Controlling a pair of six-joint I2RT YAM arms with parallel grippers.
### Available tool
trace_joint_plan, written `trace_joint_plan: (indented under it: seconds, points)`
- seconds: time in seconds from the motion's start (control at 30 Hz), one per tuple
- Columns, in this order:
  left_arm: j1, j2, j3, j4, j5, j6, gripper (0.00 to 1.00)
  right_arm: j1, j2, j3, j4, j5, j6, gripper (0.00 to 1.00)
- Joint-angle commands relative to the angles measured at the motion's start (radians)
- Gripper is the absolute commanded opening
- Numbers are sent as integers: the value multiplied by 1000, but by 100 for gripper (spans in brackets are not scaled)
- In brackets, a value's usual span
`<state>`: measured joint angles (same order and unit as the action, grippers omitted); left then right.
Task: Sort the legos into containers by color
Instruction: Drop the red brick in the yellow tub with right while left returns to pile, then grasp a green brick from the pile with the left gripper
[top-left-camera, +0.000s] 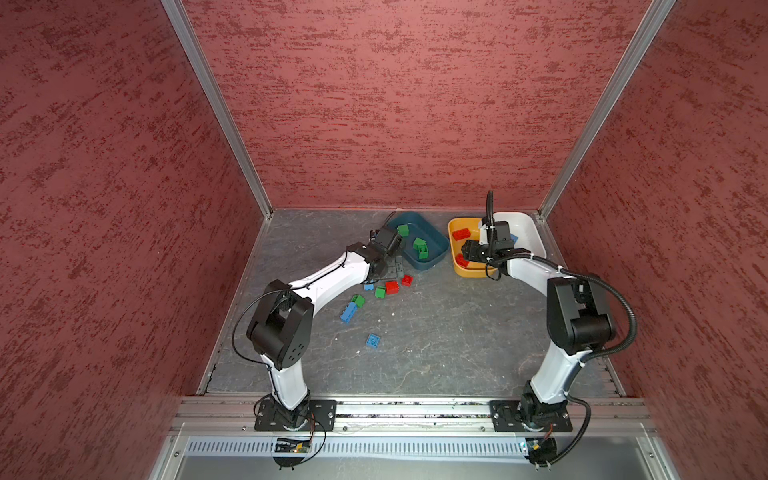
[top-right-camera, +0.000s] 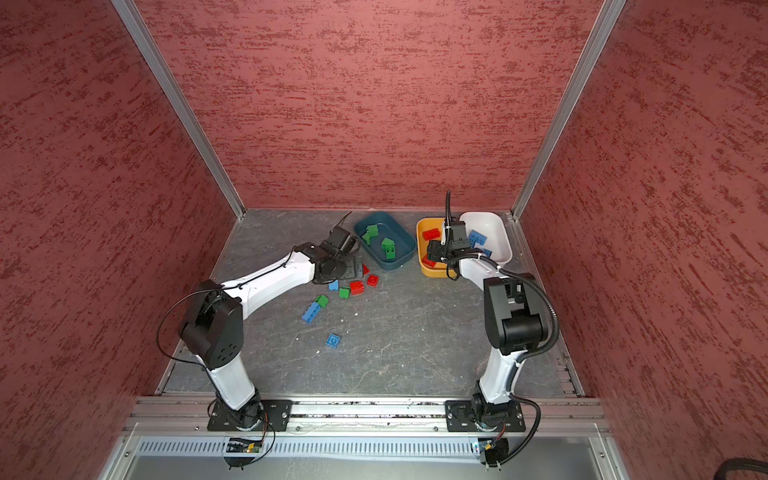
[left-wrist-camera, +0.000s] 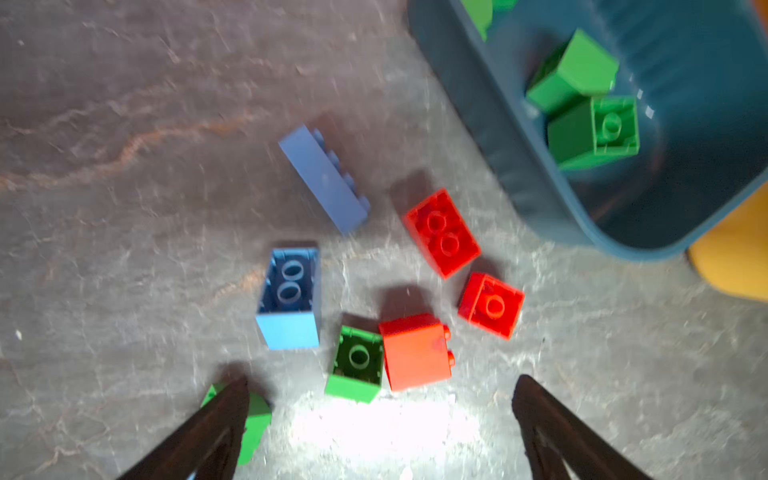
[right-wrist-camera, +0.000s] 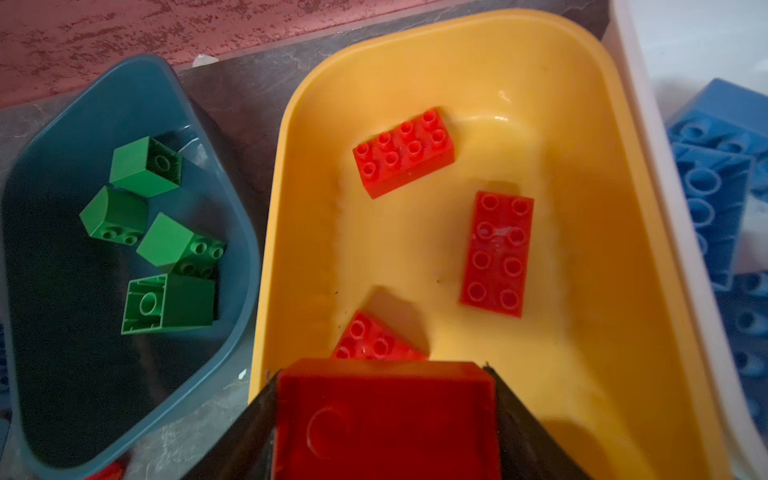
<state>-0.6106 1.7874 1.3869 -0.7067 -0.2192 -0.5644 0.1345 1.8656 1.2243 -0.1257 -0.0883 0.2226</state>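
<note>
While your right gripper (right-wrist-camera: 384, 374) clamped a red brick (right-wrist-camera: 386, 419) over the orange-yellow tub (right-wrist-camera: 582, 124), your left gripper (left-wrist-camera: 382, 381) gaped above loose legos (left-wrist-camera: 441, 232).

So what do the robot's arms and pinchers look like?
Both have smooth white shells and chunky black joints. The left arm has a thin black cable; the right arm has a thick ribbed black hose. The left gripper and right gripper have dark fingers tapering to points.
</note>
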Motion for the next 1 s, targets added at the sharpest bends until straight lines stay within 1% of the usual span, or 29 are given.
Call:
trace_joint_plan:
  seconds: [0.0,0.07,0.1,0.13,0.23,0.3,0.43,0.6,0.67,0.73,0.8,0.97]
  points:
    - [-8,5,-7,-40,-25,-20,95,3,45,75,-57,4,37,62]
    - [-9,7,-16,-46,-23,-23,91,4,63,103,-72,8,60,71]
    - [-7,10,-21,-49,-23,-23,89,5,63,107,-71,9,65,76]
    - [-6,14,-24,-55,-19,-23,84,4,57,107,-70,9,69,83]
    - [0,36,-24,-69,-4,-6,74,5,24,92,-62,7,78,93]
    - [4,50,-26,-71,10,21,71,6,-2,70,-49,1,83,99]
    - [14,80,-28,-73,64,101,66,6,-57,28,-30,-11,97,99]
    - [20,136,-30,-66,83,180,65,7,-109,-25,4,-8,122,99]
    - [35,156,-26,-65,107,192,61,6,-119,-34,8,-3,128,99]
    - [58,164,-33,-45,163,196,57,6,-126,-38,10,-1,130,99]
    - [66,173,-44,-21,192,202,57,6,-129,-40,8,2,129,99]
    - [68,210,-21,-16,200,216,57,6,-131,-42,9,2,131,99]
